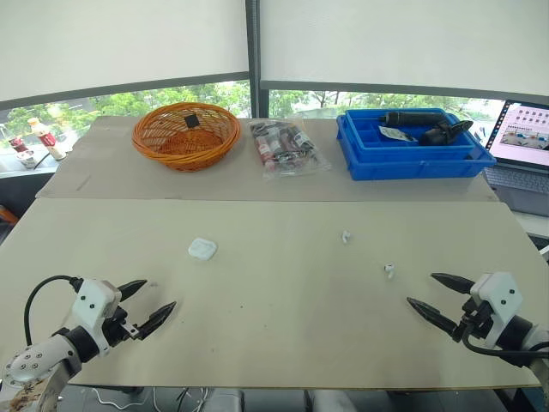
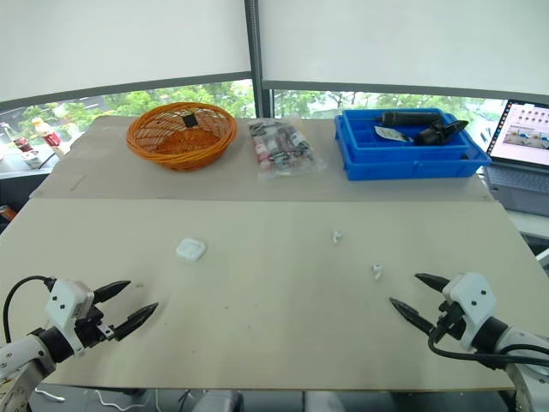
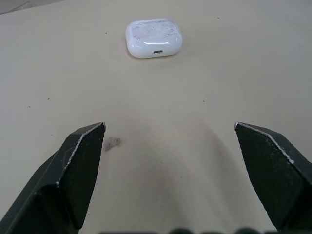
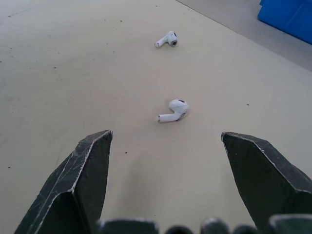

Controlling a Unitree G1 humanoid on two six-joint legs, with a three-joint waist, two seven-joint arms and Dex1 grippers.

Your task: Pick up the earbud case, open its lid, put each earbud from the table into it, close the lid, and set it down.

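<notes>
A small white earbud case (image 1: 202, 249) lies shut on the beige table, left of centre; it also shows ahead of the left fingers (image 3: 154, 37). Two white earbuds lie loose on the right half: one (image 1: 346, 236) farther back, one (image 1: 389, 270) nearer the right arm. In the right wrist view the near earbud (image 4: 174, 110) sits just ahead of the fingers and the far earbud (image 4: 167, 39) beyond it. My left gripper (image 1: 153, 304) hovers open near the front left edge, short of the case. My right gripper (image 1: 440, 298) is open at the front right, empty.
Along the back stand an orange wicker basket (image 1: 185, 135), a clear bag of small items (image 1: 286, 147) and a blue bin (image 1: 412, 146) holding black tools. A laptop (image 1: 521, 137) sits at the far right. A seam crosses the table between the back row and the work area.
</notes>
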